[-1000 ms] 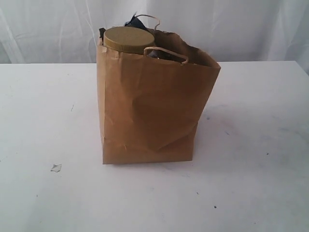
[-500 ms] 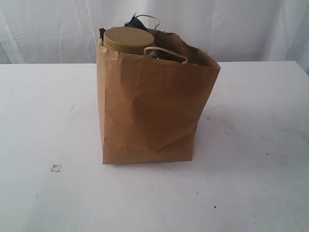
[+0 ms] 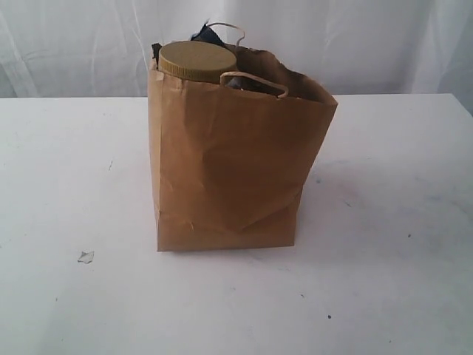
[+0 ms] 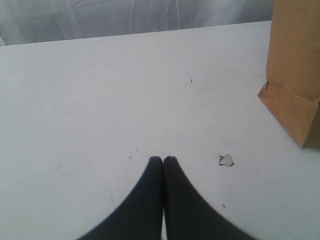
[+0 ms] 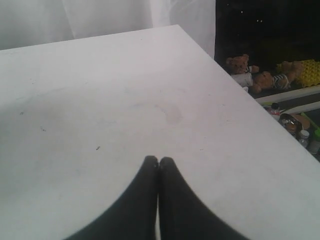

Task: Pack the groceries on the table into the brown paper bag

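Wide white tabletop (image 3: 66,185), curtain-backed (image 3: 384,37): tall kraft-brown paper bag (image 3: 229,170) is stood upright mid-table with an olive-lidded jar (image 3: 197,61) packed inside, nearer the left gripper (image 4: 163,161) than the right gripper (image 5: 159,162), both being pressed shut on nothing.

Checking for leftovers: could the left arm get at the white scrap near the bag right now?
Probably yes: the scrap lies on bare table just ahead of the left gripper, with nothing between them, though its jaws are shut and would need opening.
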`<state>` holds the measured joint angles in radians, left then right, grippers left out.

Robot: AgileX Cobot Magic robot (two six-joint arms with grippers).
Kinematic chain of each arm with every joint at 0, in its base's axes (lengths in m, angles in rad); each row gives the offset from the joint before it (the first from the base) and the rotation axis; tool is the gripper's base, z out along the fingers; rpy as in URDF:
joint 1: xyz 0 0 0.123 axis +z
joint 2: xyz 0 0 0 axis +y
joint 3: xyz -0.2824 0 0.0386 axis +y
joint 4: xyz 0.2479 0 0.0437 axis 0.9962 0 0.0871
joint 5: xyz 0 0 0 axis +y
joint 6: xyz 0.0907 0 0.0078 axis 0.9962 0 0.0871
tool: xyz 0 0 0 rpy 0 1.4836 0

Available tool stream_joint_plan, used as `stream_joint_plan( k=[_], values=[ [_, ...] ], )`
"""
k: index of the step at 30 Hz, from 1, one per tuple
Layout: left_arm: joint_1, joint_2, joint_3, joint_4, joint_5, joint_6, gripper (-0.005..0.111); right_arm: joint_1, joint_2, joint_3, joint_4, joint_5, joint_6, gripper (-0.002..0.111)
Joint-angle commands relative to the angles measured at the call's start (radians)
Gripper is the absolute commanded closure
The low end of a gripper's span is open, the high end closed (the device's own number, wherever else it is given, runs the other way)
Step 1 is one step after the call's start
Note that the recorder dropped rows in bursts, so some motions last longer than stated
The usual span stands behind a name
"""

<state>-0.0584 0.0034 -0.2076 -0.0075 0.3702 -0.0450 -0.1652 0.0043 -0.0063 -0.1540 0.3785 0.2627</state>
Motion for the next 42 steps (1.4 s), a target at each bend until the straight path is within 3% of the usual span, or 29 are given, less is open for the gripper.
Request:
stream_joint_plan(
  k=[1, 13, 20, 22, 25, 42],
  values=[
    [-0.007, -0.003, 0.002, -0.005, -0.001, -0.002, 0.107, -0.005, -0.004, 0.006, 0.003, -0.011, -0.011, 0.108],
    [-0.007, -0.003, 0.007, -0.008, -0.010, -0.002, 0.107, -0.005, -0.004, 0.006, 0.003, -0.011, -0.011, 0.108],
    [-0.007, -0.003, 0.208, -0.009, -0.067, -0.003, 0.107, -0.005, -0.004, 0.006, 0.003, -0.011, -0.011, 0.108],
    [-0.007, -0.003, 0.208, -0.007, -0.178, -0.003, 0.107, -0.005, -0.004, 0.006, 0.003, -0.013, -0.013, 0.108],
    [-0.007, -0.003, 0.208, -0.007, -0.236, -0.003, 0.107, -0.005, -0.004, 0.006, 0.003, -0.013, -0.021, 0.108],
    [-0.007, -0.003, 0.208, 0.022, -0.236, 0.000, 0.107, -0.005, -0.004, 0.006, 0.008, -0.013, -0.021, 0.108]
  ],
)
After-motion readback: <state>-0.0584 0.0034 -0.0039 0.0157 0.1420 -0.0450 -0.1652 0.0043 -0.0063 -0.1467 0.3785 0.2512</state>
